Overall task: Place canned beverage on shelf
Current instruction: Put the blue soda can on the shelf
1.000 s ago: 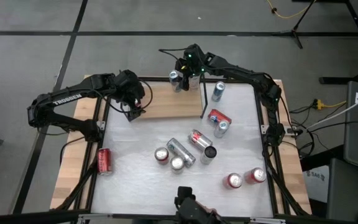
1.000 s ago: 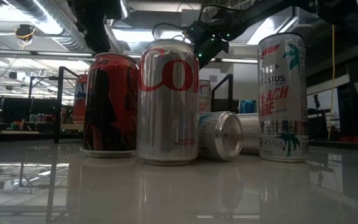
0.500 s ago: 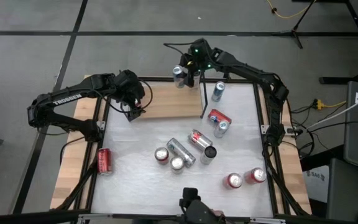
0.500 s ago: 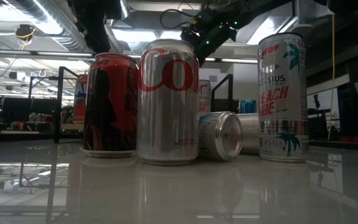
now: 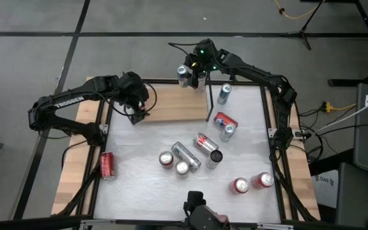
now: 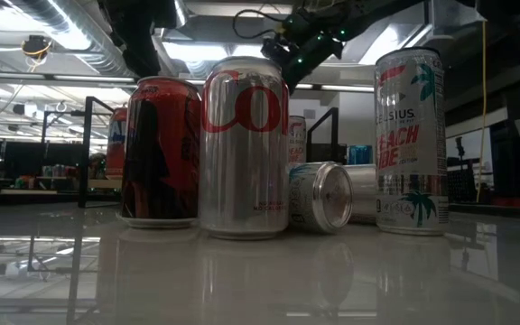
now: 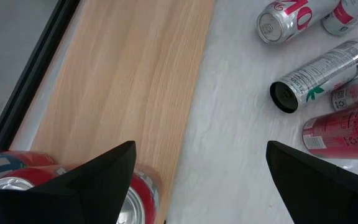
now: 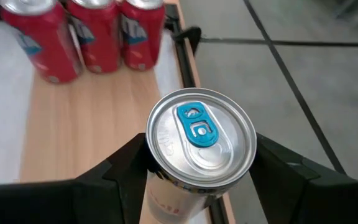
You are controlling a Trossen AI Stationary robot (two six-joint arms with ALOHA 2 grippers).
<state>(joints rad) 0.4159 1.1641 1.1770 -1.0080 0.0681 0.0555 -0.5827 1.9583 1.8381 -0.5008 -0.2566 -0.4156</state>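
Right claw [image 8: 197,180] clamped on upright silver can [image 8: 199,140], held high over the shelf's [image 5: 171,102] far right corner, board straight below; left claw [image 5: 136,115] gapes empty over its left end.

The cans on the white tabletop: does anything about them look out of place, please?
Yes: several lie toppled on the tabletop, including a slim silver can, a red can near the left edge and another red can.
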